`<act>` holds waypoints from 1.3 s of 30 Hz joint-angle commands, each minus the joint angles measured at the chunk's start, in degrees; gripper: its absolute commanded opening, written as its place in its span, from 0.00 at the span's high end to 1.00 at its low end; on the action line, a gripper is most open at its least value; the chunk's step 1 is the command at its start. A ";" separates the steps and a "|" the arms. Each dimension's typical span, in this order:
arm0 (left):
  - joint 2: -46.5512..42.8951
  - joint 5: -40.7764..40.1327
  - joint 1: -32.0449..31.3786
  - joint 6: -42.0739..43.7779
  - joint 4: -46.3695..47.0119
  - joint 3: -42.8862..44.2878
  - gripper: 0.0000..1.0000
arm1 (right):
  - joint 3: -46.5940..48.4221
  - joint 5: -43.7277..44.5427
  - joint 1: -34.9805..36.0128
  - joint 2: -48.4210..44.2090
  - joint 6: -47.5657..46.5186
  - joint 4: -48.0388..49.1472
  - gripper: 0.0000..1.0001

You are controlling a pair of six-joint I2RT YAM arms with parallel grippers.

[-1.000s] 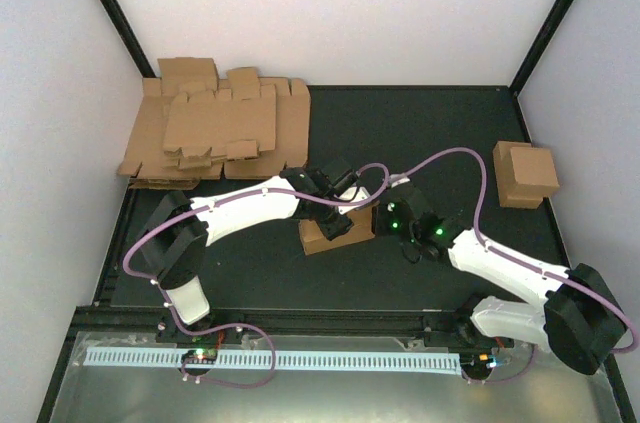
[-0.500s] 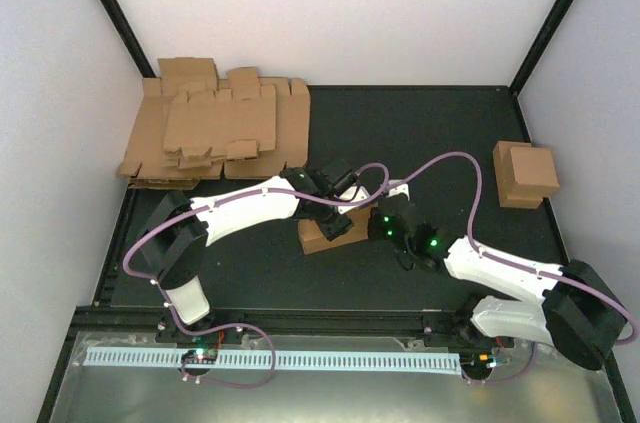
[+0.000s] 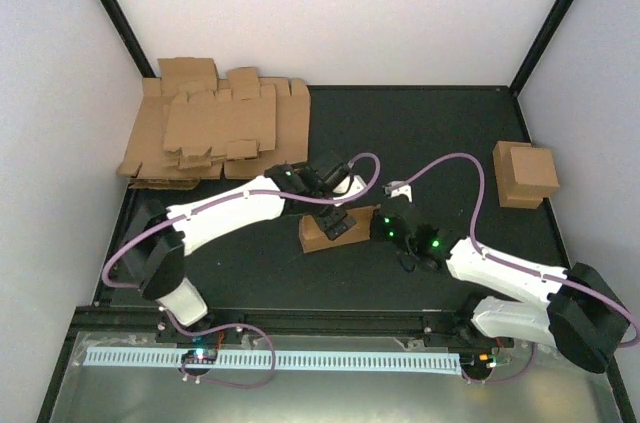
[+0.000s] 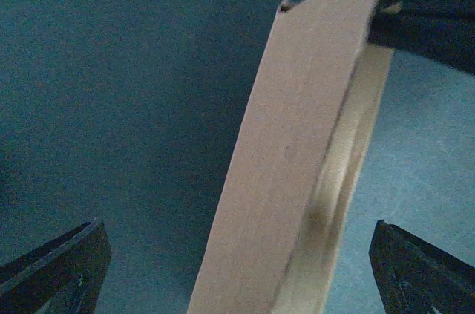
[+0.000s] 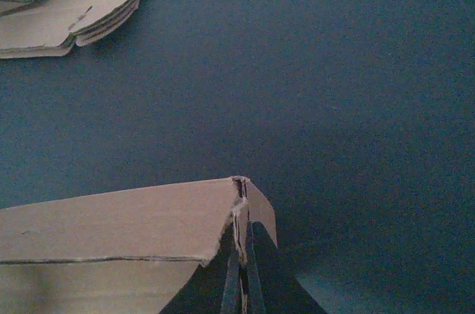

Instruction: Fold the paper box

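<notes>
Probably lab: white-walled test enclosure

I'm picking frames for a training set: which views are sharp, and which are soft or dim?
Top external: evenly lit and sharp, paper box and pile of flat blanks both crisp. Left wrist: dim, bluish, the paper box close to the lens and soft. Right wrist: dim too, box edge fairly sharp, dark mat grainy.

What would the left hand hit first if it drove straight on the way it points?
The paper box: its brown panel stands between the wide-open fingers of the left hand, in front of the dark table. Depth is unclear, but nothing nearer shows in the wrist view.
</notes>
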 commanded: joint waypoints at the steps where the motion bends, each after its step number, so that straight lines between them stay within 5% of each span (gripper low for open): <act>1: -6.23 0.64 0.20 -2.41 1.36 -0.12 0.01 | -0.25 -0.77 0.46 1.73 -0.36 -10.41 0.97; 9: -19.49 2.43 0.25 -12.15 6.39 -9.26 0.02 | 1.35 -0.70 0.55 2.21 -1.50 -10.79 0.95; 17: -31.82 -0.53 2.47 -22.80 10.05 -21.23 0.28 | 1.49 -1.50 0.70 3.44 -2.75 -9.14 0.95; 22: -36.95 1.18 4.99 -24.45 17.97 -27.80 0.33 | 1.73 -1.78 0.75 3.59 -3.29 -8.81 0.95; 27: -37.63 3.31 7.59 -23.94 22.19 -30.07 0.34 | 2.01 -2.09 0.77 3.86 -3.71 -8.79 0.95; 34: -32.20 11.14 9.01 -22.49 21.47 -28.47 0.57 | 2.82 -2.40 0.77 5.09 -4.13 -9.05 0.95; 39: -28.48 13.59 9.04 -22.11 19.83 -28.01 0.64 | 3.00 -2.58 0.75 5.30 -4.33 -8.99 0.95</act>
